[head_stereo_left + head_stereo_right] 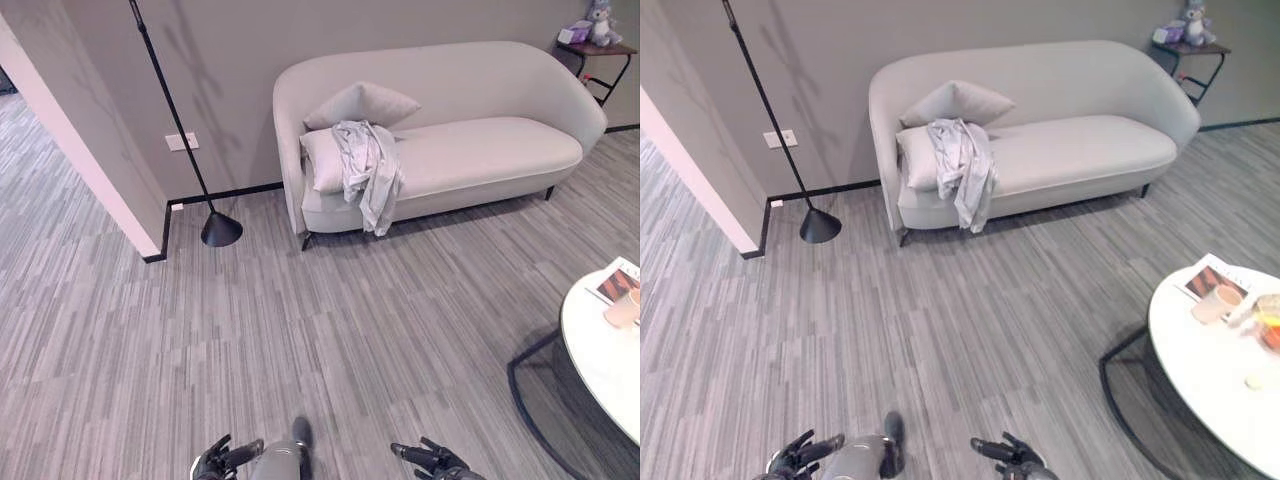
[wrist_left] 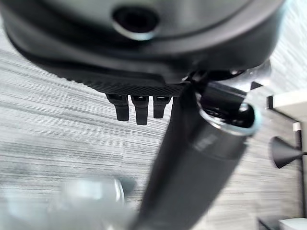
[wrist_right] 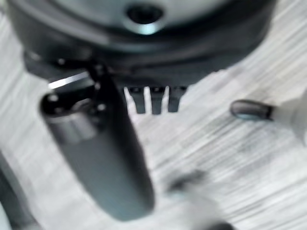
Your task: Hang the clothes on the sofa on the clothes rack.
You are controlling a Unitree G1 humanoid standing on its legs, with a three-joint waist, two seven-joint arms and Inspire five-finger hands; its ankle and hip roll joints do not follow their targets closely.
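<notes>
Grey striped carpet covers the floor from the near edge to the far wall, with a broad open stretch between the robot and the furniture. At the near edge the left hand and the right hand hang high over the carpet, well apart from each other and from everything else. Each hand's own wrist view shows its fingers straight and relaxed, with the thumb standing out beside them; neither holds anything.

On the right side, the curved rim of a round white tabletop juts into the open floor on a dark wire frame. It carries a cup standing beside a magazine near its far edge.

Further off, on the left, a pale wall corner projects forward and narrows the passage there. Just beyond it the black cone base of a thin-poled clothes rack stands on the carpet by the wall, near the sofa's left end but not touching it.

A light grey sofa sits against the far wall. The clothes, a pale grey garment, lie draped over a cushion at the sofa's left end, hanging over the front seat edge. A second cushion leans against the backrest behind. Past the right end stands a small dark side table bearing a plush toy.
</notes>
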